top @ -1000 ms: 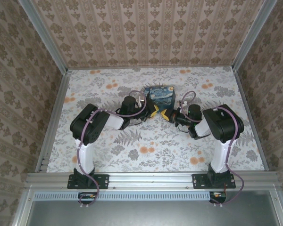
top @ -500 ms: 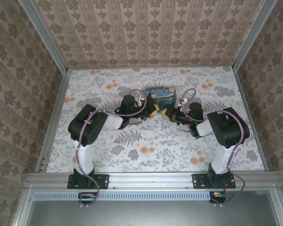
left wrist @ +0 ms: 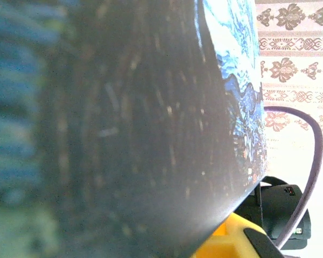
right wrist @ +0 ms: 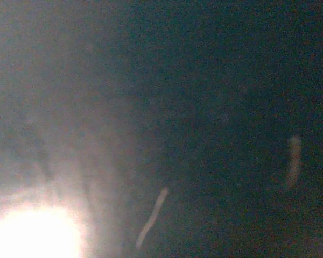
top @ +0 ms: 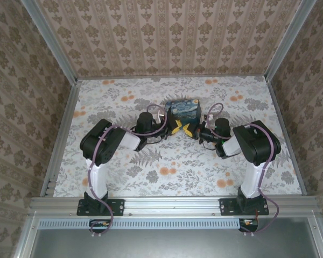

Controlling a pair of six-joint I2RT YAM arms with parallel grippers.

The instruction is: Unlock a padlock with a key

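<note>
Two closed hands, left hand point(top: 175, 128) and right hand point(top: 188, 129), meet just before the blue box point(top: 184, 108) (contents hidden); padlock indiscernible between them. Positions barely changed since earlier.

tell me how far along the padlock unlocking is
Done: left gripper and right gripper sit shut, tips close together, at the near side of the blue printed box. In hand: what, if anything, they pinch is hidden. Remaining: no padlock or key can be made out, so an opened lock is unconfirmed.
</note>
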